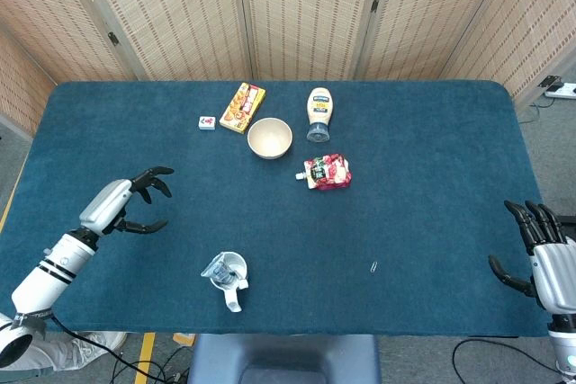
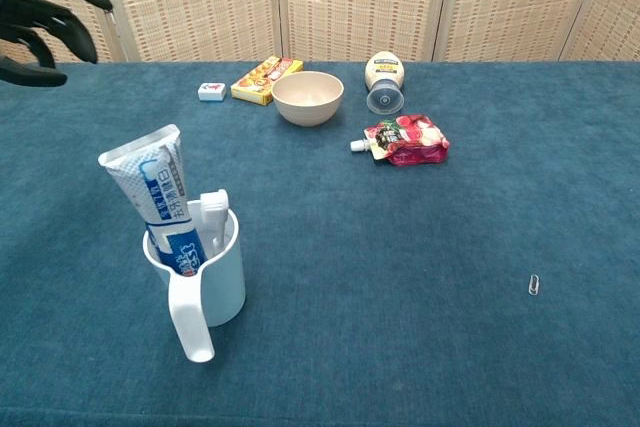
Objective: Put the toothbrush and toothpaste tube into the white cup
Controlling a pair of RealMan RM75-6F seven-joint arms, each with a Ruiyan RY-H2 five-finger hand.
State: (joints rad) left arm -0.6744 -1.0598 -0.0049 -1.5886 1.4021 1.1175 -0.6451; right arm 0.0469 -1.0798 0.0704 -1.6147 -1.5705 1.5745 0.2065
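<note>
On the blue table (image 1: 432, 159), well beyond the white cup (image 2: 200, 277), lie a beige bowl (image 1: 270, 138), a mayonnaise bottle (image 1: 319, 113), a red pouch (image 1: 328, 172) and a snack box (image 1: 243, 107); a paperclip (image 1: 373, 266) lies to the cup's right. The toothpaste tube (image 2: 156, 202) and toothbrush (image 2: 213, 217) stand in the cup, well apart from the empty, spread-fingered left hand (image 1: 126, 200). Only the head view shows the right hand (image 1: 540, 254), fingers apart, holding nothing, at the table's right edge.

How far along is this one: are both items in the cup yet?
Both look done: the toothpaste tube and toothbrush stand in the white cup. Nothing is in hand; the left hand is open and apart from the cup, the right hand open at the table's edge. Nothing appears left.
</note>
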